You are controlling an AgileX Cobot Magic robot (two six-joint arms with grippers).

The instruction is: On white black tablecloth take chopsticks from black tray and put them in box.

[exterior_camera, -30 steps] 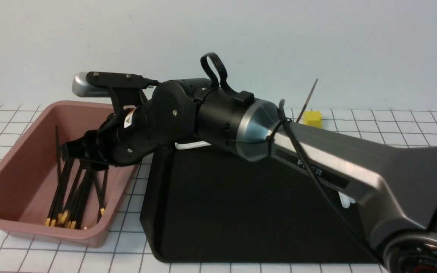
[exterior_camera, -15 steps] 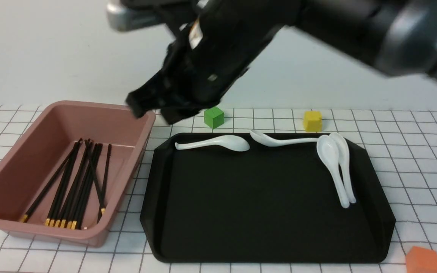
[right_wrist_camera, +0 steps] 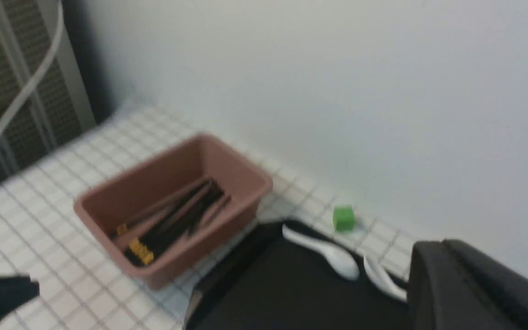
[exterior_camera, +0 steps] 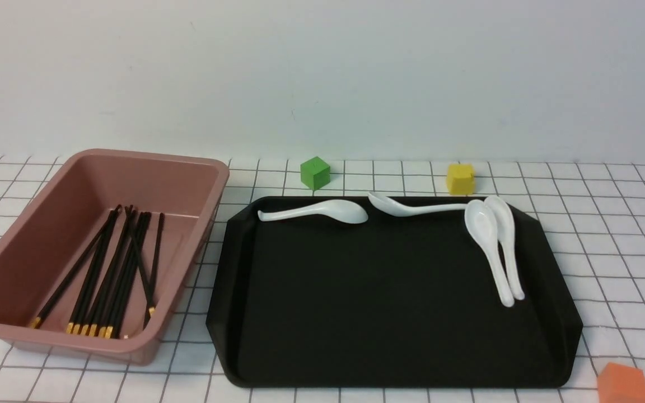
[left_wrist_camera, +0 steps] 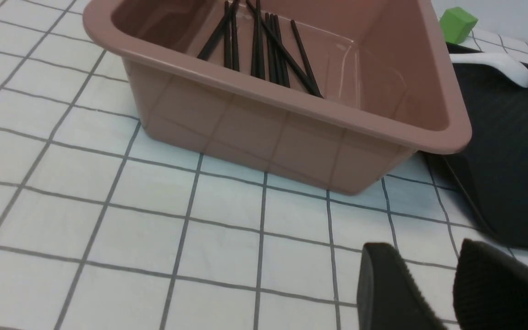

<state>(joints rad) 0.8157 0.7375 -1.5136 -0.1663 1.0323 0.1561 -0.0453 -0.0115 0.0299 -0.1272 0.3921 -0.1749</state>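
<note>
Several black chopsticks (exterior_camera: pixel 110 268) with gold bands lie together on the floor of the pink box (exterior_camera: pixel 20 246), at the left on the tablecloth (exterior_camera: pixel 608 224). The black tray (exterior_camera: pixel 384 308) beside it carries only white spoons (exterior_camera: pixel 322 211); no chopsticks show on it. Neither arm appears in the front view. In the left wrist view, my left gripper (left_wrist_camera: pixel 422 250) hovers over bare cloth near the box (left_wrist_camera: pixel 268 128), open and empty. In the blurred right wrist view, my right gripper (right_wrist_camera: pixel 442 245) is high above the tray (right_wrist_camera: pixel 300 293), fingers pressed together, holding nothing.
A green cube (exterior_camera: pixel 315 172) and a yellow cube (exterior_camera: pixel 461 178) stand behind the tray near the wall. An orange cube (exterior_camera: pixel 624 383) sits at the front right corner. In the right wrist view, a dark panel and a white cable (right_wrist_camera: pixel 16 105) show beyond the table's far left edge.
My right arm rose out of the box, swung up and left the front view. Its jaws closed. The chopsticks that stood tilted under it now lie flat in the box.
</note>
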